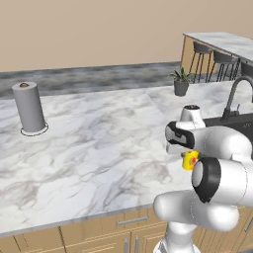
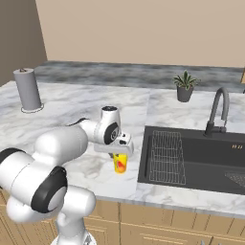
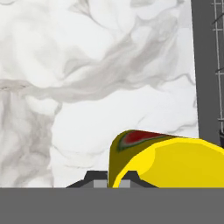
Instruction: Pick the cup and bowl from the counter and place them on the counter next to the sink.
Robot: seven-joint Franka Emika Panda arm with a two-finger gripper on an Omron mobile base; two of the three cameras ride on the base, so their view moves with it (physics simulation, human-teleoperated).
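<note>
Yellow cup clamped in the gripper above the marble beside the sink.

The gripper (image 2: 119, 154) points down with its fingers closed on the cup (image 2: 120, 163), which hangs directly beneath the hand; a red-orange mark shows on the cup's side. The counter (image 2: 72, 107) lies under the hand, the cup near its front edge. Just to the hand's right sits the sink (image 2: 201, 158), its wire rack (image 2: 166, 157) nearest the hand. Well away to the hand's far left stands a grey paper-towel roll (image 2: 27, 89); a potted plant (image 2: 184, 87) stands beyond the sink.
</note>
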